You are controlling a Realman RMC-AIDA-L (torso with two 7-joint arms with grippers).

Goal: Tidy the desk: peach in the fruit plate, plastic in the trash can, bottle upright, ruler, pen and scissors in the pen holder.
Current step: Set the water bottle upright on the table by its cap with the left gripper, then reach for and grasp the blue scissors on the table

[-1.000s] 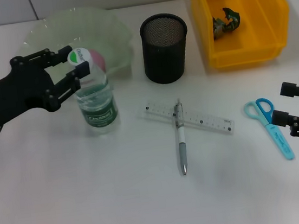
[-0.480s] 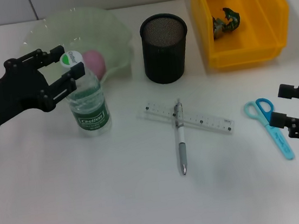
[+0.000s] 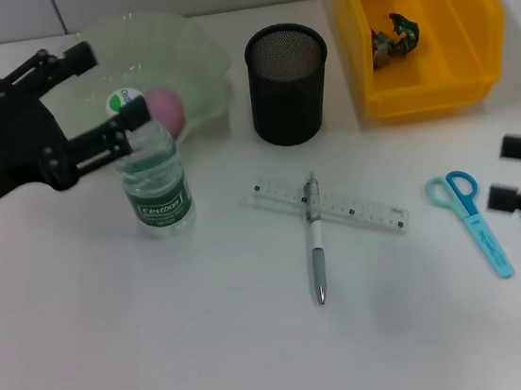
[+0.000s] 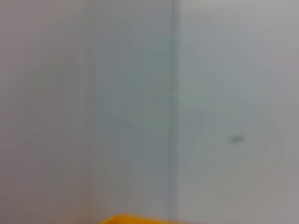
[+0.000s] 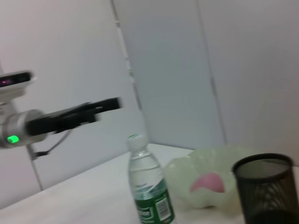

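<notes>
The bottle (image 3: 154, 187) stands upright on the white desk, left of centre, and shows again as bottle (image 5: 150, 193) in the right wrist view. My left gripper (image 3: 111, 86) is open, its fingers spread wide above the bottle's cap. The pink peach (image 3: 163, 106) lies in the pale green fruit plate (image 3: 188, 50). Crumpled plastic (image 3: 395, 36) lies in the yellow trash can (image 3: 425, 80). The pen (image 3: 315, 242) lies across the clear ruler (image 3: 362, 209), in front of the black mesh pen holder (image 3: 288, 83). My right gripper (image 3: 516, 171) is open just right of the blue scissors (image 3: 473, 223).
The right wrist view looks across the desk at the left arm (image 5: 70, 119), the plate with the peach (image 5: 209, 182) and the pen holder (image 5: 264, 187). Only a wall and a yellow edge (image 4: 133, 219) show in the left wrist view.
The left gripper carried the bottle a little left, set it upright, then opened wide and drew back. The right gripper slid right, away from the scissors.
</notes>
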